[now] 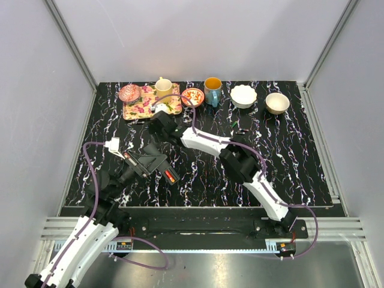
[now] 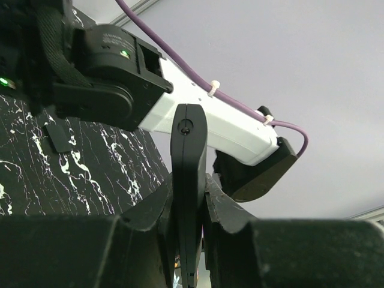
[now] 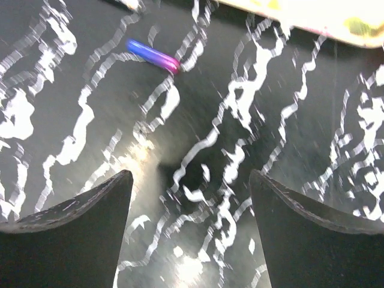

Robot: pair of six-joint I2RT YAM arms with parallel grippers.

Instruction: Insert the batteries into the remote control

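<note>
Two tools. Left tool [image 2: 191, 211]: pinching remote control [image 2: 188, 150], upright, centre of left wrist view. Right tool [image 3: 191, 231]: spread, empty, over worktop [image 3: 90, 114]; battery [image 3: 153, 55] upper left.

A black tabletop veined with white marbling [image 1: 288, 156] carries a row of crockery along its far edge. At about 11 o'clock lies a rectangular pink-and-yellow floral tray [image 1: 147, 108], with a pink ribbed dish [image 1: 129, 93] on its left end and a cream ceramic cup [image 1: 163, 86] at its far right corner. Near 12 o'clock sit a small red-patterned bowl [image 1: 192, 96] and a teal mug with an orange inside [image 1: 212, 90]. Towards 1 o'clock stand a white scalloped bowl [image 1: 243, 96] and a round beige bowl [image 1: 277, 102].
</note>
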